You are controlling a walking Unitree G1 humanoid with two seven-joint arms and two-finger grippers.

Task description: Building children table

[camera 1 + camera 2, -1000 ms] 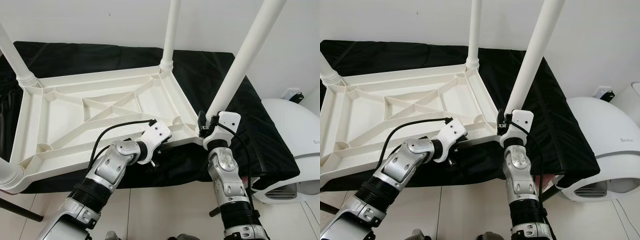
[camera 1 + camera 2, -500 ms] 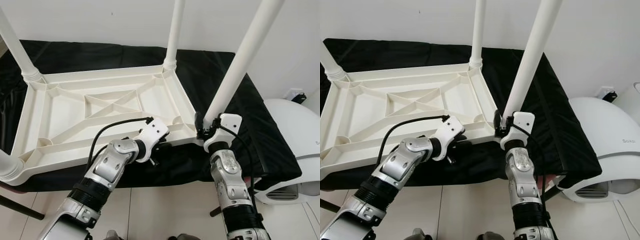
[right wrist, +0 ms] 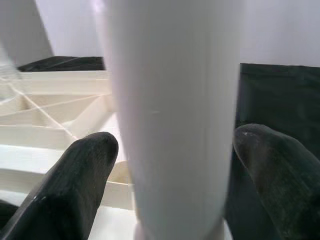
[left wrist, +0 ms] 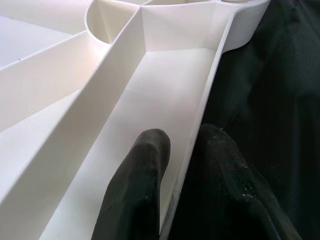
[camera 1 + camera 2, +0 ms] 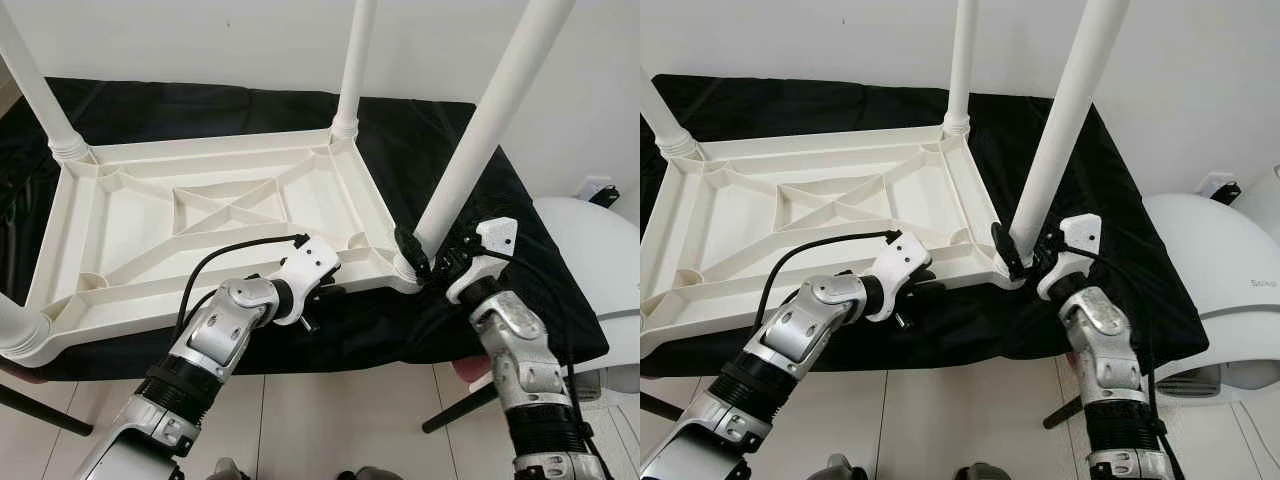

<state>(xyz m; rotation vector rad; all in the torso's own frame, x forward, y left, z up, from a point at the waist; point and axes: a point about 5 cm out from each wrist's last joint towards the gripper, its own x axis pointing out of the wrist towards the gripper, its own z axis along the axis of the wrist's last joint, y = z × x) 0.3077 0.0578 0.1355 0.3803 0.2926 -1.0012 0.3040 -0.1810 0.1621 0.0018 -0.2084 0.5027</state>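
Right gripper (image 5: 425, 262): my two black fingers (image 3: 75, 175) sit either side of the near-right table leg (image 5: 480, 135) at its base, where it meets the corner socket; pads close to the tube, but I cannot tell whether they press it.
Left gripper (image 5: 318, 300): pinched on the near rim of the tabletop, one finger (image 4: 137, 195) inside the ribbed channel, the other outside against the black cloth.
Children's table (image 5: 200, 225): white plastic, upside down, ribbed underside facing up with a diagonal cross brace in the middle.
Legs: one at each corner, all pointing up; the near-right leg leans toward the right, the far-right leg (image 5: 352, 65) stands nearly straight.
Worktop (image 5: 420, 140): covered in black cloth; the tabletop rests on it, its near edge at the cloth's front edge.
Floor (image 5: 330, 420): pale tiles with thin grout lines.
Wall (image 5: 200, 40): plain white, directly behind the worktop.
Room, right side: a rounded white appliance (image 5: 1230, 280) beside the worktop; a wall socket with a black plug (image 5: 597, 190) above it.
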